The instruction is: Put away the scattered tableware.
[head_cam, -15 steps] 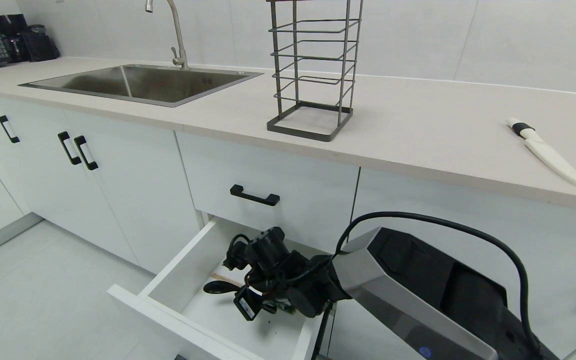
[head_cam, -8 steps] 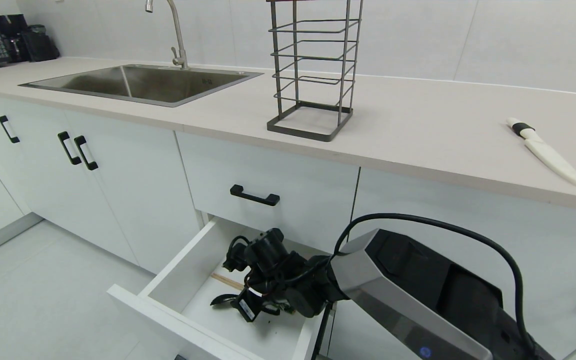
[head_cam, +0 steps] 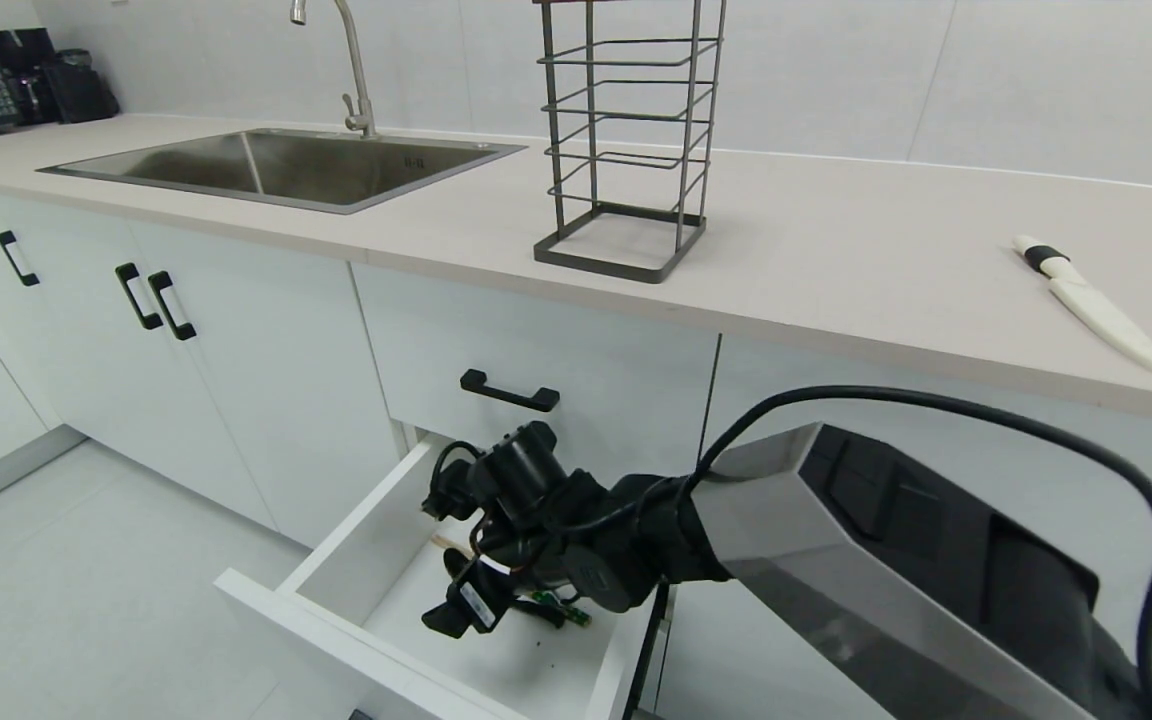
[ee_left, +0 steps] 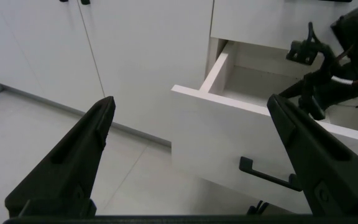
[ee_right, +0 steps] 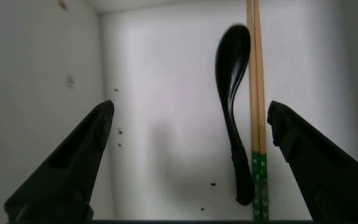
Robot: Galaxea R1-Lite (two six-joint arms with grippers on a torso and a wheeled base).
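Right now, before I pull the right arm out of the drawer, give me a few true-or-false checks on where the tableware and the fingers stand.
1. The black spoon lies in the open drawer beside the chopsticks. True.
2. The right gripper is shut on the spoon. False: its fingers are open and the spoon lies free on the drawer floor.
3. The white knife is already in the drawer. False: it lies on the counter, to the right of the wire rack.
4. The left gripper is open. True.
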